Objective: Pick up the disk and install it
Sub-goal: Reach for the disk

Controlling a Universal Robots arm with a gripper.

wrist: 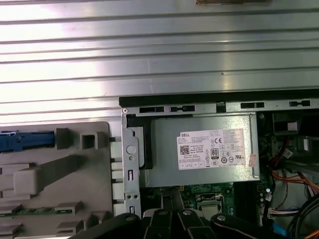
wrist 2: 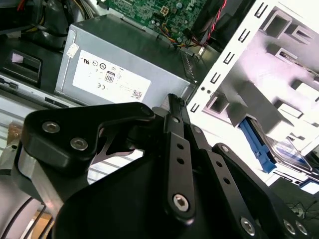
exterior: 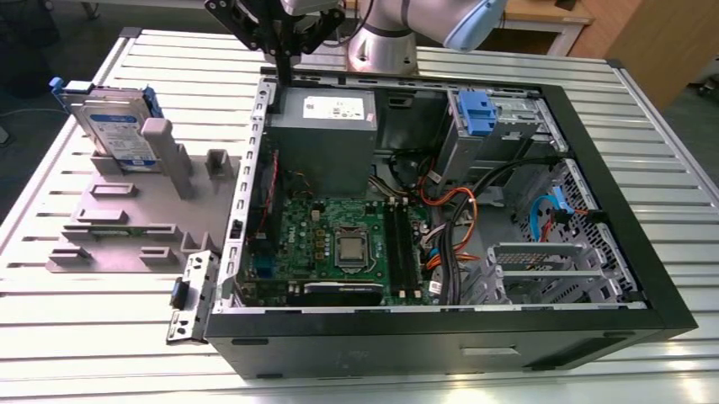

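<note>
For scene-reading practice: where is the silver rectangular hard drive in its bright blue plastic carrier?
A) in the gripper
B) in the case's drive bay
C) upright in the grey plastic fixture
C: the silver hard drive stands upright in the grey plastic fixture, outside the case.

Arm [exterior: 393,34] is seen at the top of the exterior view, with the wrist bent over so that the black gripper [exterior: 285,66] is pointed downward. Fingers [wrist 2: 178,149] are brought together at the tips, and nothing is held between them. Linkage bars are seen fanned out behind the tips in both wrist views.
</note>
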